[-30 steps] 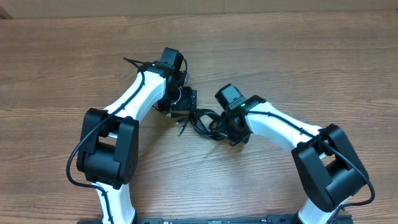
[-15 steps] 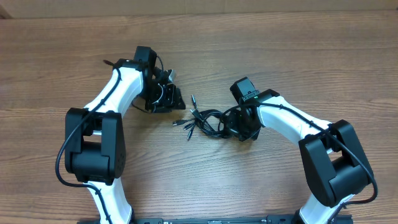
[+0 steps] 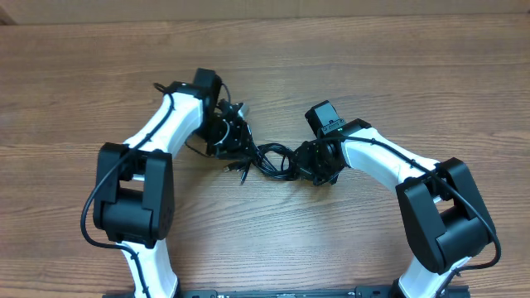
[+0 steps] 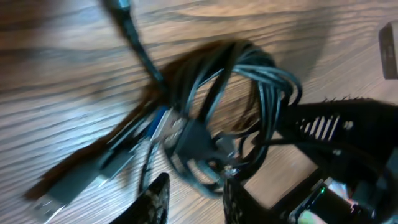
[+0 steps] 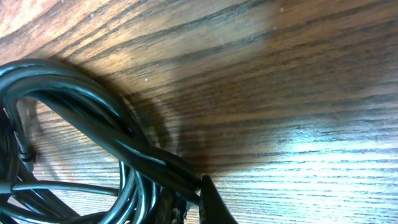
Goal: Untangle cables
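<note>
The cables [image 3: 269, 161] lie as one tangled black bundle on the wood between my two grippers, with plug ends [image 3: 240, 171] fanning out to its left. My left gripper [image 3: 234, 139] hovers at the bundle's left edge. In the left wrist view its fingers [image 4: 155, 199] stand a little apart over bare wood, with a loop of the cables [image 4: 236, 93] just past the tips and a flat plug [image 4: 68, 186] lower left. My right gripper [image 3: 313, 165] sits on the bundle's right side. Its jaws [image 5: 189, 202] are pinched on strands of the cables [image 5: 93, 124].
The wooden table [image 3: 397, 74] stretches all round the bundle. A pale wall strip [image 3: 265, 7] runs along the far edge. Both arm bases stand at the near edge. My right arm's black wrist [image 4: 348, 155] fills the right of the left wrist view.
My left arm swung away to the left, then came back right to the bundle, and its jaws narrowed. The right gripper kept its hold, and the bundle shifted slightly.
</note>
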`<state>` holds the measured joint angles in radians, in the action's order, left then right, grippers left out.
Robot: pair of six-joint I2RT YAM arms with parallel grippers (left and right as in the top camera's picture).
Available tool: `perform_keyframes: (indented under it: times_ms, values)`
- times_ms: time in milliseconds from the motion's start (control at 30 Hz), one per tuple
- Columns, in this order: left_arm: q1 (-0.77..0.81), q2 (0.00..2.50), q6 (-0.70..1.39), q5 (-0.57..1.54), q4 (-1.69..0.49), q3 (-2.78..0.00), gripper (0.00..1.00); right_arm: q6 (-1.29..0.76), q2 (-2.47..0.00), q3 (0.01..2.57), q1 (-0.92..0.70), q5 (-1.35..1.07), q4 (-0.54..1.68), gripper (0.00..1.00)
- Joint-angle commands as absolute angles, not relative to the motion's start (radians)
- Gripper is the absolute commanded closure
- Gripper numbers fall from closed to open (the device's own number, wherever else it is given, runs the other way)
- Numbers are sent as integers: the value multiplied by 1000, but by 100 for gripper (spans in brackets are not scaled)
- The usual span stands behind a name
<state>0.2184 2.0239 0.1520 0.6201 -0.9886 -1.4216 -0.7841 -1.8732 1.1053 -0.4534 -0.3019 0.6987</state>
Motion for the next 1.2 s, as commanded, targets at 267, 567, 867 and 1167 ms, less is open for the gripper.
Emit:
perform_keyframes:
  times_ms: [267, 567, 867, 1167]
  values:
    - [256, 2040, 509, 468, -902, -1335, 63, -776, -1877, 1106, -458, -316, 689, 96]
    - [265, 2040, 602, 534, -735, -1281, 94, -776, -1877, 1106, -458, -316, 690, 96]
    - [221, 2040, 495, 737, -698, -1291, 96, -775, -1877, 1106, -458, -160, 759, 92]
    - [95, 2040, 492, 813, -694, -1293, 96, -775, -1877, 1106, -457, -146, 779, 80]
